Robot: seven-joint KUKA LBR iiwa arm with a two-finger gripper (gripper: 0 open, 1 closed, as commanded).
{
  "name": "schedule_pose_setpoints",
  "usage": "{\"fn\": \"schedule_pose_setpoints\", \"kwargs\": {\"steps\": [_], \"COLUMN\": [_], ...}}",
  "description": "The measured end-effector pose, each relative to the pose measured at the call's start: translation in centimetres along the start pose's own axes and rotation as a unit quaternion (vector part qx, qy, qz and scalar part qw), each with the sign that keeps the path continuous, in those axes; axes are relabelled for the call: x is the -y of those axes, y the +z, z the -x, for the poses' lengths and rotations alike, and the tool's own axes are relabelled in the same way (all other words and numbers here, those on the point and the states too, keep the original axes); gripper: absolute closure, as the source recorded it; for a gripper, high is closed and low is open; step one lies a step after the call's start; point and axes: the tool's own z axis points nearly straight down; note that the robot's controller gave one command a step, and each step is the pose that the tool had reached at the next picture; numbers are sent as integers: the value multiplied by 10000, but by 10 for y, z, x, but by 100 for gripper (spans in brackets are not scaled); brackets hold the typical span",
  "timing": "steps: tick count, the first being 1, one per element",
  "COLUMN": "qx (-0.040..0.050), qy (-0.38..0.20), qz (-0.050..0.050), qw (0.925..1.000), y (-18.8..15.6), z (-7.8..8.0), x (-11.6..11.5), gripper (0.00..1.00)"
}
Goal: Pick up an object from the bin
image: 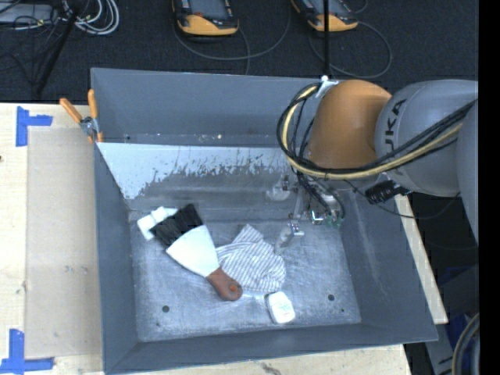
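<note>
Bin [375, 287]: we see grey metal, sloped walls and a scuffed floor.
Arm [426, 139]: we see it reach in over the bin's right rim, with an orange cover [348, 123] and looped cables at the wrist.
Gripper [295, 229]: we place it low over the floor, right of the bin's middle and nearer the back wall. We cannot tell whether it is spread or pressed together.
Nearest thing: a grey-and-white striped cloth [251, 262] lies crumpled at the floor's middle, its back right corner just beside the gripper.
Brush [195, 252]: we see a white ferrule and a brown handle, left of the cloth, with the handle end touching it.
Black bristles [178, 221]: they lie toward the floor's left edge, joined to the ferrule, with a white piece at their left end.
White block [280, 307]: we find it near the front wall, just in front of the cloth.
</note>
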Motion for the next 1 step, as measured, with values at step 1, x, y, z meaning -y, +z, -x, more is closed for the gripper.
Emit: {"fn": "schedule_pose_setpoints", "kwargs": {"steps": [1], "qx": [35], "qy": [0], "qz": [0], "qw": [10000], "y": [-5], "z": [2], "x": [0], "gripper": [0]}}
